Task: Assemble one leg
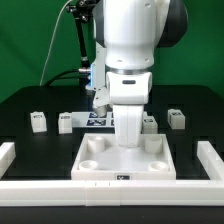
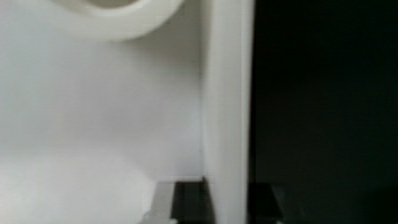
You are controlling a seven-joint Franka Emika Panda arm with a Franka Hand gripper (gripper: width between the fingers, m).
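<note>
The big white tray [image 1: 125, 160] with round corner sockets lies at the front middle of the table. My gripper [image 1: 128, 141] reaches straight down onto its far rim. In the wrist view the gripper [image 2: 228, 203] has one dark finger [image 2: 189, 205] on the inside and one on the outside of the tray's white rim [image 2: 228, 100], with no gap showing; a round socket [image 2: 125, 15] is in view. Small white legs stand behind the tray: two [image 1: 38, 121] [image 1: 65, 122] at the exterior view's left, one [image 1: 176, 118] at its right and one [image 1: 151, 122] close beside my arm.
The marker board [image 1: 96, 120] lies flat behind the tray, partly hidden by my arm. White border rails [image 1: 8, 155] [image 1: 212, 158] run along both sides and the front of the black table.
</note>
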